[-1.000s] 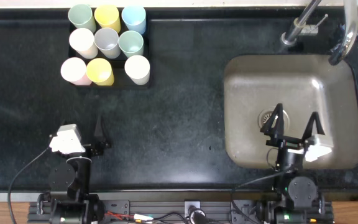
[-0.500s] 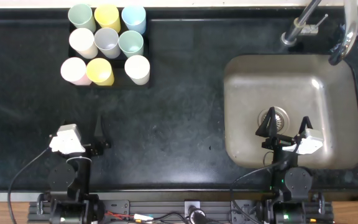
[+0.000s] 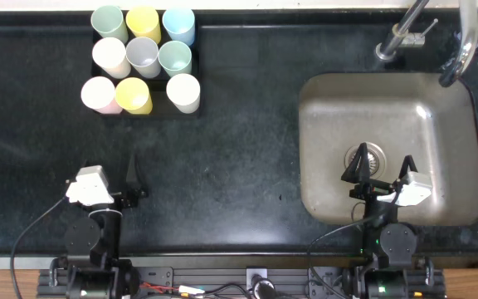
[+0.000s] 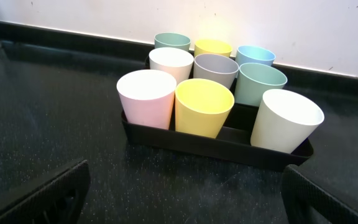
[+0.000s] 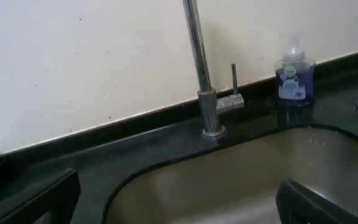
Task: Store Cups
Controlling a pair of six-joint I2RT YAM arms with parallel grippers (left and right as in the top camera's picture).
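Several pastel cups stand upright and packed together in a black tray [image 3: 158, 113] [image 4: 216, 144] at the counter's back left. Its front row holds a pink cup [image 3: 99, 94] [image 4: 146, 96], a yellow cup [image 3: 133, 95] [image 4: 203, 106] and a white cup [image 3: 183, 91] [image 4: 286, 119]. My left gripper [image 3: 110, 169] [image 4: 185, 171] stands open near the counter's front edge, facing the tray from a distance and holding nothing. My right gripper [image 3: 382, 159] [image 5: 178, 180] is open and empty over the sink [image 3: 438, 124] [image 5: 241, 180].
A chrome faucet [image 3: 405, 29] [image 5: 202, 74] rises behind the sink, with a purple soap bottle [image 5: 295, 73] beside it. The drain [image 3: 365, 154] lies under the right gripper. Black countertop [image 3: 239, 158] stretches between tray and sink.
The right gripper turned and sank slightly and shifted a little left over the sink a second ago, then held still. The left arm and cups have not moved.
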